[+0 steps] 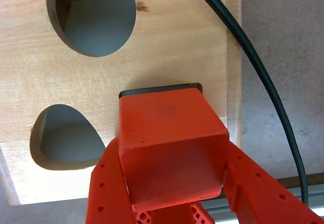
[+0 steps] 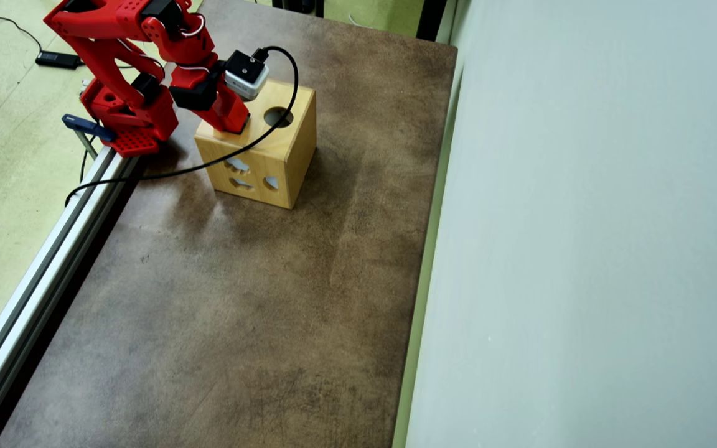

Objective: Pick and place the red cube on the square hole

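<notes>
One red cube (image 1: 172, 148), which we logged clamped between the claw (image 1: 174, 203) fingers, directly over the square hole (image 1: 161, 88) (mostly covered).

The arm (image 2: 140, 56) is bright red printed plastic with black servo blocks and thin white and red wires. Its jaws show small dimpled holes. A black cable (image 2: 209, 163) loops from the grey wrist camera (image 2: 245, 74).

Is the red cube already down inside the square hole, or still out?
Still out: the small red cube sits clamped between the jaws above the dark square hole.
</notes>
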You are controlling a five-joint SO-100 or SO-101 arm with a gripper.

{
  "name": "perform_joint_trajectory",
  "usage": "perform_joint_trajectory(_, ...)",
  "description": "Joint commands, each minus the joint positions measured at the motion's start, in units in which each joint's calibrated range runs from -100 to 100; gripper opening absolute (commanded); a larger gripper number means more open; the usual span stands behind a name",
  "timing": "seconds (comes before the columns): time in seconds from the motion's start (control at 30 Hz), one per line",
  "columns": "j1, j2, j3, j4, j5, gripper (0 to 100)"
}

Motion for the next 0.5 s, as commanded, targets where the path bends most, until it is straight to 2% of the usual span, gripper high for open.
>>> perform_joint_trajectory(0.0, -0.1, 0.4, 0.8, -0.3, -0.1, 3)
perform_joint_trajectory(0.47, -0.1, -0.4, 0.5, -0.3, -0.2, 6)
